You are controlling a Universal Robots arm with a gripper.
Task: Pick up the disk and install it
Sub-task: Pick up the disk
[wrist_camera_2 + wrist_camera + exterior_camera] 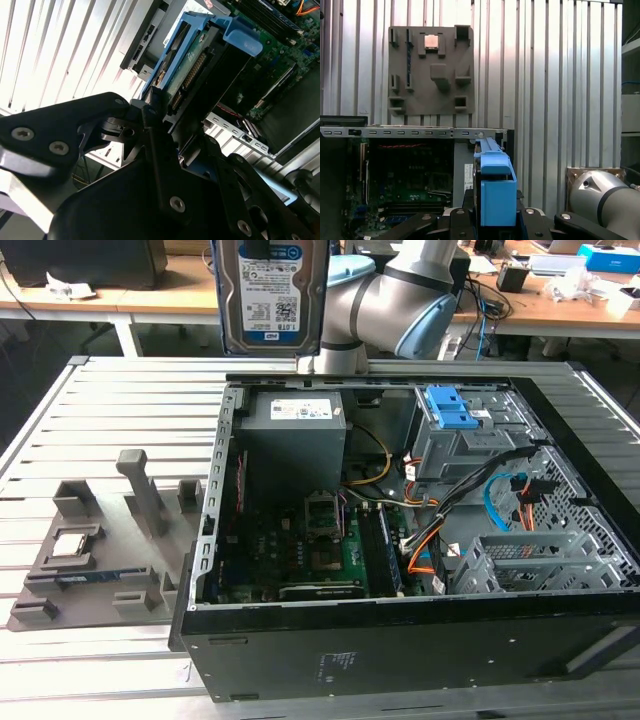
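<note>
Gripper point(495, 215): clenched on the disk point(272, 295), black fingers point(156, 145) pressed against its broad flat faces.
Disk position: between the fingers, projecting out past their tips and away from the wrist; lifted well clear of everything else.
Long axis: in line with the gripper's own reach, upright in the exterior view, labelled face turned to that camera.
Computer case point(400, 640): open, lying on its side beneath the gripper, well apart from the held disk.
Drive cage point(455, 425): grey with a blue latch, inside the case, below the gripper and off toward the exterior view's right, not directly under the disk.
Nearest arm: the lone arm point(400, 300) (one arm on this rig, so no choice of side).
Fixture tray point(430, 70): grey, on the slatted table beyond the case wall, far ahead of the fingertips; small square chip point(431, 41) seated on it.
Progress: pickup judged done; disk not yet seated in any bay.
</note>
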